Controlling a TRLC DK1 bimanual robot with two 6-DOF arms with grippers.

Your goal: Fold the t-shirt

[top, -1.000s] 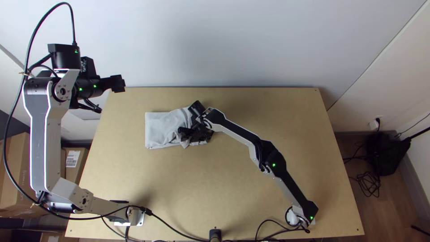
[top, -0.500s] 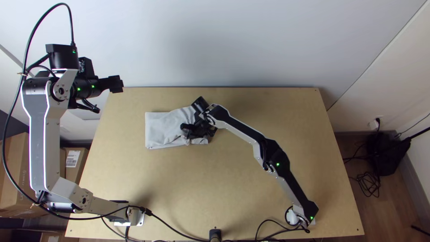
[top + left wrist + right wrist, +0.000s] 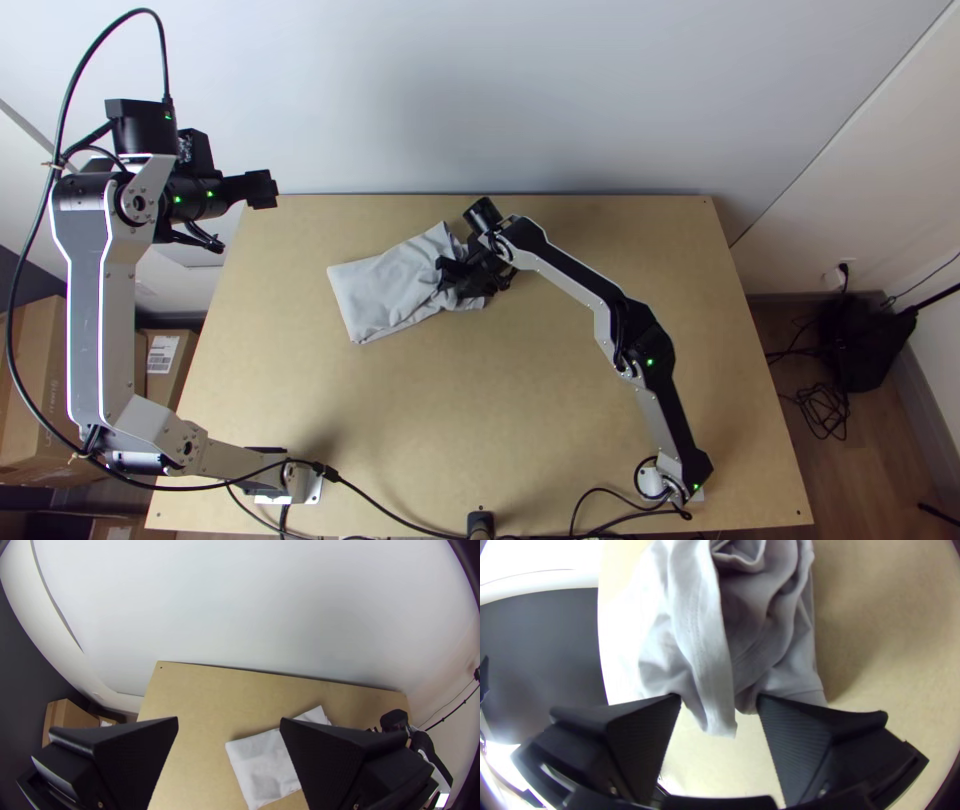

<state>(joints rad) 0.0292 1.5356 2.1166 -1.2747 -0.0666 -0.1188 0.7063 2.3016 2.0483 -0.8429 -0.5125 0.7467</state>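
Observation:
The light grey t-shirt (image 3: 382, 292) lies as a folded, slanted bundle on the table's upper left-middle, its right end rumpled. My right gripper (image 3: 443, 276) is at that rumpled end. Seen from the right wrist, the gripper (image 3: 719, 699) stands open, with loose folds of the t-shirt (image 3: 695, 635) between and just beyond its spread fingers. Off the table's upper left corner is my left gripper (image 3: 264, 189); in the left wrist view this gripper (image 3: 229, 722) is open with nothing held, and the t-shirt (image 3: 262, 765) is partly hidden behind one finger.
The wooden table (image 3: 450, 400) has bare surface around the cloth. A white wall (image 3: 500, 100) stands behind its far edge. Cables (image 3: 400, 517) run along the near edge, and cardboard boxes (image 3: 168, 362) stand on the floor at the left.
My right gripper has moved right and slightly up the picture. The t-shirt has shifted right and turned, its left edge now slanting and its upper right corner raised up the picture. The left arm is nearly still.

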